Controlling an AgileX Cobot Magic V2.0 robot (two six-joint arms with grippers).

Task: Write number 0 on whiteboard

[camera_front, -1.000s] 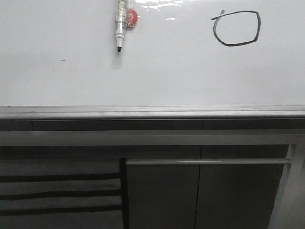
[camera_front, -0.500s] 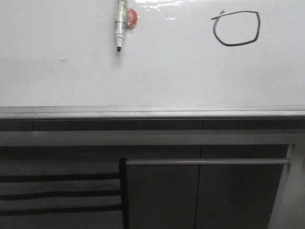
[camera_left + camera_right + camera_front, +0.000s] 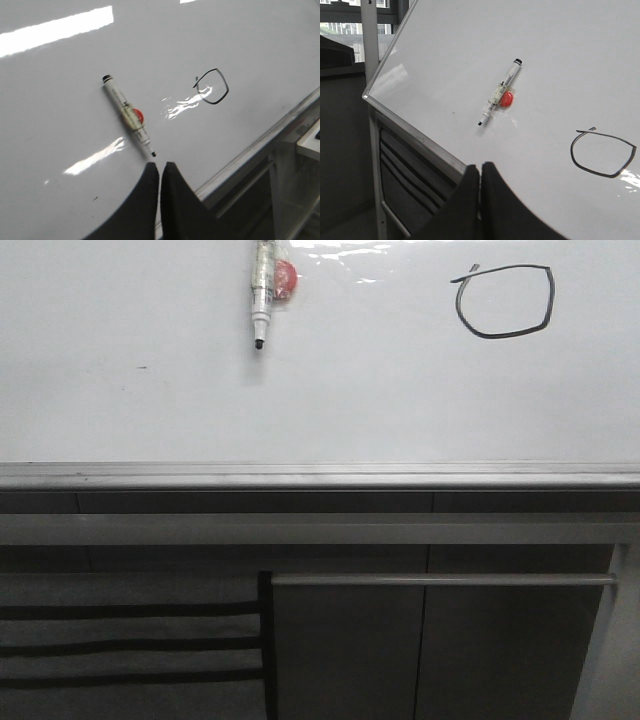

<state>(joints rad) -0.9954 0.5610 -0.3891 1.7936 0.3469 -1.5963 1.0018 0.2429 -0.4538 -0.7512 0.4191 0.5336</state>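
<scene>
The number 0 (image 3: pixel 497 337) is a thin black loop at the upper right of the whiteboard (image 3: pixel 350 400). It also shows in the left wrist view (image 3: pixel 215 103) and the right wrist view (image 3: pixel 600 175). An uncapped white marker (image 3: pixel 262 292) sits on the board at top centre, tip down, beside a red round piece (image 3: pixel 287 278). My left gripper (image 3: pixel 160 164) is shut and empty, just short of the marker's tip (image 3: pixel 153 154). My right gripper (image 3: pixel 480 167) is shut and empty, in front of the board's lower edge. Neither gripper shows in the front view.
The board's grey metal rail (image 3: pixel 320 476) runs across the front view. Below it are dark grey cabinet panels (image 3: pixel 340 650) with a horizontal bar (image 3: pixel 440 580). A small dark speck (image 3: pixel 141 367) marks the board at left. A metal stand post (image 3: pixel 370 45) rises beside the board.
The whole front view has shifted a little to the right, board, marker and loop together. The marker and the loop keep their places on the board.
</scene>
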